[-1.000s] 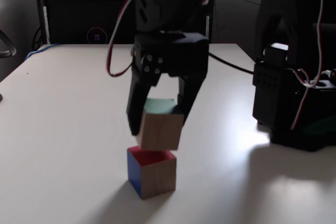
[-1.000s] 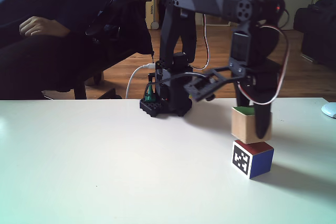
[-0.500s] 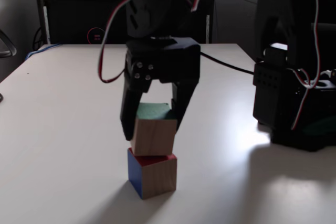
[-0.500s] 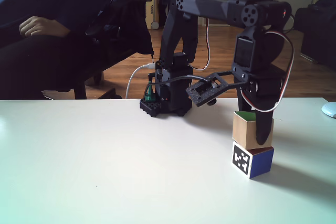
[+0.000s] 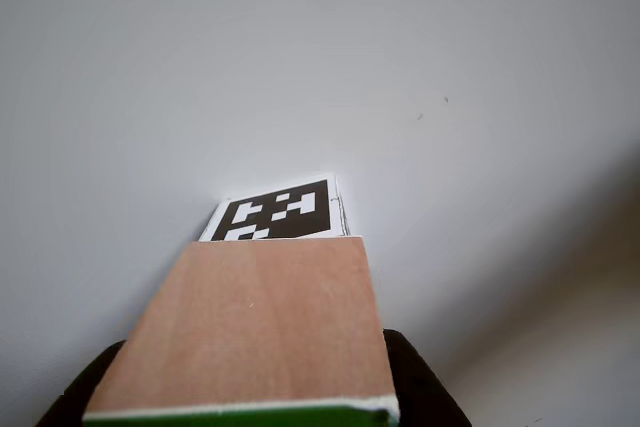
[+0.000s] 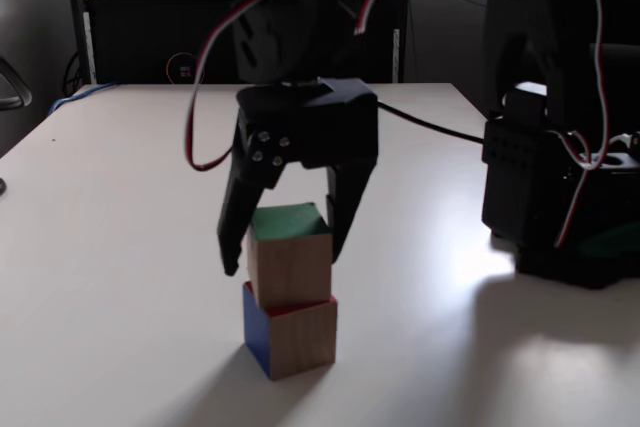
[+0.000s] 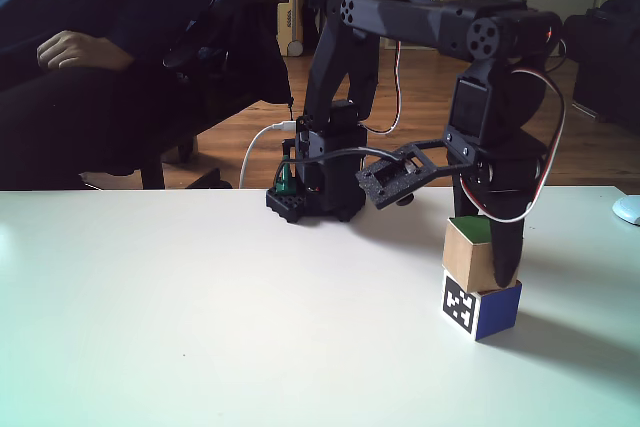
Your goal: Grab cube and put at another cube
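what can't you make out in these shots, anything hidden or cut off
- Marker cube, other view: mostly hidden behind the wooden cube.
- Its marker in one fixed view: out of sight.
- End effector in a fixed view: left finger clear of the wooden cube; right finger's contact unclear.
- Seated person's hand: body in shadow.

Dim, backlit fixed views; glare brightens the table, and soft shadows spread beside the arm base.
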Robot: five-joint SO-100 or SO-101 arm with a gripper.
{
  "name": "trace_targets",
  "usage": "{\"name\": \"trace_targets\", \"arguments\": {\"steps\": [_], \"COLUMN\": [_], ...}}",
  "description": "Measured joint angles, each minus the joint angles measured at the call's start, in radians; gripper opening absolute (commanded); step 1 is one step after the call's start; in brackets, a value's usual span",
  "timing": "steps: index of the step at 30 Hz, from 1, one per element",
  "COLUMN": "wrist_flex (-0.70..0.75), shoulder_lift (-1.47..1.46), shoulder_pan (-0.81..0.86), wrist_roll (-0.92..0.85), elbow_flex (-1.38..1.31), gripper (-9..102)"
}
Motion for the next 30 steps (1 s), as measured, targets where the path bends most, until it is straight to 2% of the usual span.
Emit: {"name": "trace_targets", "arguments": {"steps": [11, 17, 20, 21, 27, 30], "wrist_flex": [0.080, 0.149, 0.150, 0.137, -0.074, -0.160], "shoulder_lift": [0.012, 0.219, 0.405, 0.472, 0.959, 1.178], "shoulder_pan": [-0.031, -0.025, 0.018, 0.041, 0.233, 0.287], "wrist_roll": [0.037, 0.048, 0.029, 0.018, -0.104, -0.163], "elbow_flex": [-0.066, -0.104, -0.049, -0.012, 0.365, 0.563], "gripper": [41, 38, 31, 25, 1, 0]}}
